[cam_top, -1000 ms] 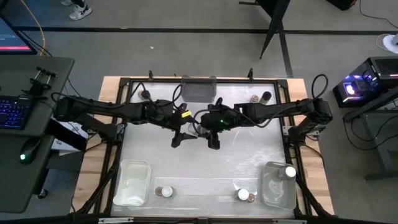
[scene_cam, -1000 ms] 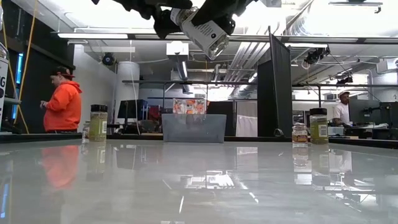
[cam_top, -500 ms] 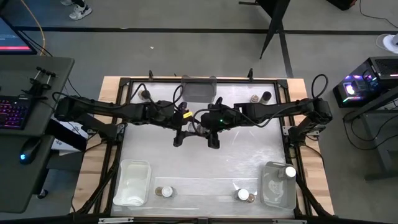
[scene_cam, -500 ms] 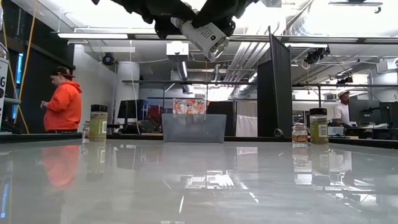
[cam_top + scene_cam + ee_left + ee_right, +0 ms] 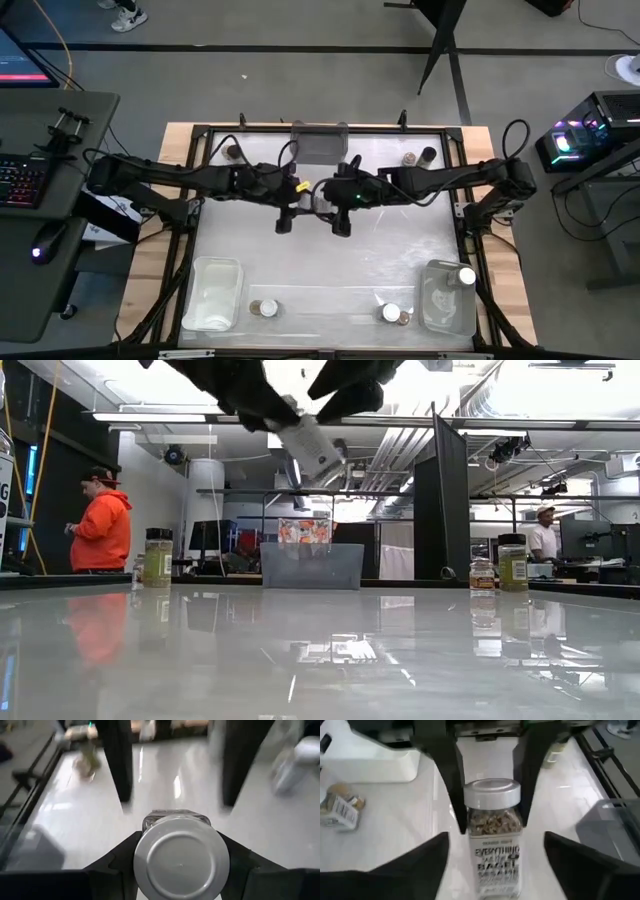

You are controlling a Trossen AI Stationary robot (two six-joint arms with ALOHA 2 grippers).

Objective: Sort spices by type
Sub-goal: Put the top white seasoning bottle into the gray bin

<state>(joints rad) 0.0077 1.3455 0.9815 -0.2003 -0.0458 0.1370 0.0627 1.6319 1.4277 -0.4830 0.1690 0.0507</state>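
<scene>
A clear spice jar (image 5: 312, 450) with a white lid and a seed mix inside hangs high over the table's middle (image 5: 320, 198). My left gripper (image 5: 303, 200) (image 5: 262, 405) (image 5: 180, 851) is shut on it. My right gripper (image 5: 340, 197) (image 5: 345, 385) (image 5: 501, 870) faces it from the table's right. It is open, its fingers standing wide on either side of the jar's base end without touching. Other spice jars stand at the far edge (image 5: 235, 152) (image 5: 428, 153) and near edge (image 5: 263, 308) (image 5: 390, 313). My left gripper pinches the jar at its lid end (image 5: 492, 795) between its two fingers (image 5: 451, 780), with the lid's top (image 5: 181, 862) turned toward the palm. The fingers come from the table's left, slanting down. The jar is lifted clear and tilted, base pointing down and right.
A grey bin (image 5: 320, 143) sits at the far edge. A clear bin (image 5: 213, 293) lies near left. Another clear bin (image 5: 440, 305) lies near right with a white-lidded jar (image 5: 466, 276) in it. The middle of the table below the grippers is bare.
The jar has moved down and a little toward the table's left with my left gripper. It now shows clear of my right gripper's fingers, which overlapped it a second ago. It has tipped somewhat steeper.
</scene>
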